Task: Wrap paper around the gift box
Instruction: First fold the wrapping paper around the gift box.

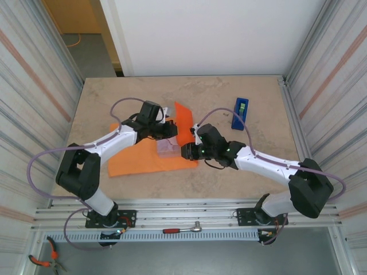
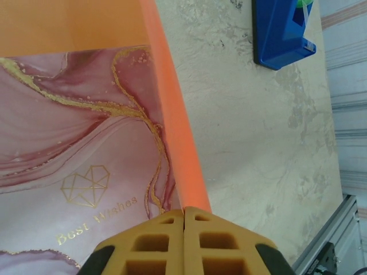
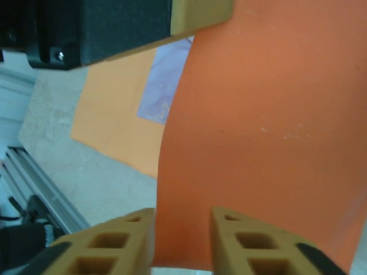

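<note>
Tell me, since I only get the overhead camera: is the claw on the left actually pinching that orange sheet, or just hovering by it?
Observer: Pinching. On the left wrist camera the left gripper has its pads pressed together on the edge of the paper.
Operator: And the pinkish patch beneath it?
Observer: That is the gift box. Up close its top is pink marbling with gold veins, a gold heart and the words "Best Wishes".
Operator: Is the other claw pinching too?
Observer: No. On the right wrist camera the right gripper has its fingers apart, with the raised paper showing in the gap.
</note>
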`<control>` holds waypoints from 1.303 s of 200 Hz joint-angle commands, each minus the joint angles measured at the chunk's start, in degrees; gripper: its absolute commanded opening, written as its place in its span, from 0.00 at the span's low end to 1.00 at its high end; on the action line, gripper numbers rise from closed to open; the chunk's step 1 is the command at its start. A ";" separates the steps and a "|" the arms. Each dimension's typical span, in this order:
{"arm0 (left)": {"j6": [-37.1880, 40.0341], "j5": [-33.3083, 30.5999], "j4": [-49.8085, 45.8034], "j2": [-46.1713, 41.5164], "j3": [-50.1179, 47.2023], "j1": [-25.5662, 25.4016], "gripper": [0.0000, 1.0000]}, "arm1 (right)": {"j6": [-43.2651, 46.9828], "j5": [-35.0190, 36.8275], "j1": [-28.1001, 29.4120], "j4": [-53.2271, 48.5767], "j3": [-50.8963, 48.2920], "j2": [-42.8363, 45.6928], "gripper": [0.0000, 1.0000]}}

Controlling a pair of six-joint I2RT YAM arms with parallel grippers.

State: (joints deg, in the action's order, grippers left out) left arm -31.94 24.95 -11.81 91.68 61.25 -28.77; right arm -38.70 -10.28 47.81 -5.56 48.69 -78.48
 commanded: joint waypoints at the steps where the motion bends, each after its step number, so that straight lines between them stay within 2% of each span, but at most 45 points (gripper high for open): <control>1: 2.21 0.08 -0.02 -1.50 -0.97 1.54 0.00 | 1.09 1.80 -2.39 -2.04 1.66 2.28 0.40; 20: 2.83 -0.60 0.35 -3.41 -3.26 2.80 0.00 | 0.91 2.27 -6.13 -1.59 0.98 4.07 0.46; 62: 3.49 -2.99 0.75 -5.86 -6.93 3.29 0.00 | 1.16 -2.42 -11.54 0.96 3.30 0.46 0.46; 127: 3.56 -5.85 2.17 -6.62 -10.25 3.55 0.00 | 0.12 -8.88 -10.42 6.23 9.71 -13.34 0.27; 184: 4.43 -7.10 1.54 -7.84 -10.35 4.14 0.02 | -0.15 -10.27 -7.80 7.24 13.14 -22.67 0.13; 194: 4.60 -7.57 1.20 -8.49 -10.32 4.48 0.08 | -0.15 -10.38 -7.66 7.15 13.04 -23.82 0.12; 217: 4.65 -7.80 0.02 -10.30 -10.53 7.00 0.32 | 0.03 -11.17 -7.58 7.64 11.98 -25.44 0.08; 243: 4.09 -8.35 -0.37 -12.18 -11.42 10.14 0.73 | -0.23 -11.43 -7.44 8.25 11.02 -26.08 0.07; 260: 4.34 -8.51 -0.94 -11.90 -10.93 11.49 0.84 | -0.24 -11.50 -7.24 8.29 10.89 -26.20 0.06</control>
State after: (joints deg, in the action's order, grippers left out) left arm -28.34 17.65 -11.07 80.97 50.81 -18.85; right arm -38.52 -21.10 40.03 3.73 60.58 -102.45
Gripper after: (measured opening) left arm 0.769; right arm 0.071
